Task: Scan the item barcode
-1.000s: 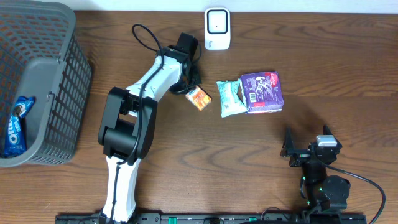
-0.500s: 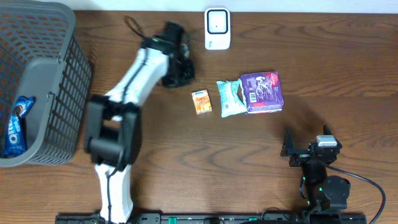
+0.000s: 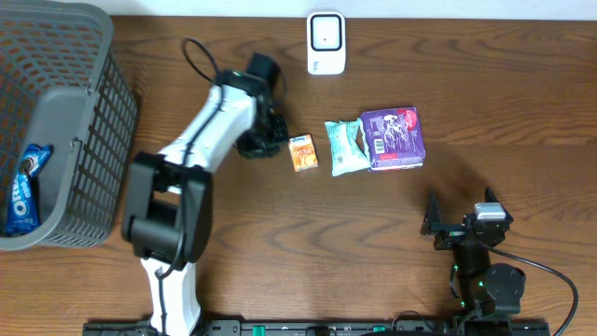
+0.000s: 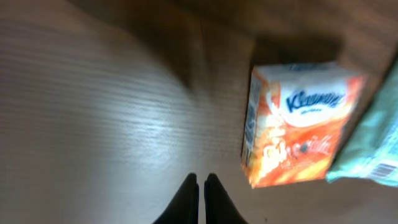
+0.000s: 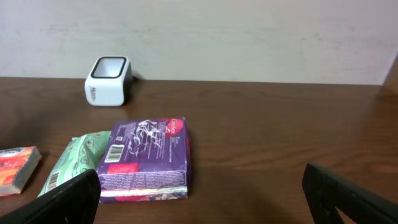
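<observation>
Lengthwise, tissue pack runs near-to-far; left gripper closed empty, right gripper spread.

Inventory by kind:

- Table: one, wood-grain surface.
- Robot arms: two. One left arm, white and black; one right arm, black.
- Barcode scanner: one, white, at the far edge.
- Basket: one, grey mesh.
- Packaged items: five in total.
  - On the table, three, each of a different kind: one orange tissue pack, one green packet, one purple packet.
  - In the basket, two: blue cookie packs.

One kind of packaged item appears more than once.
</observation>
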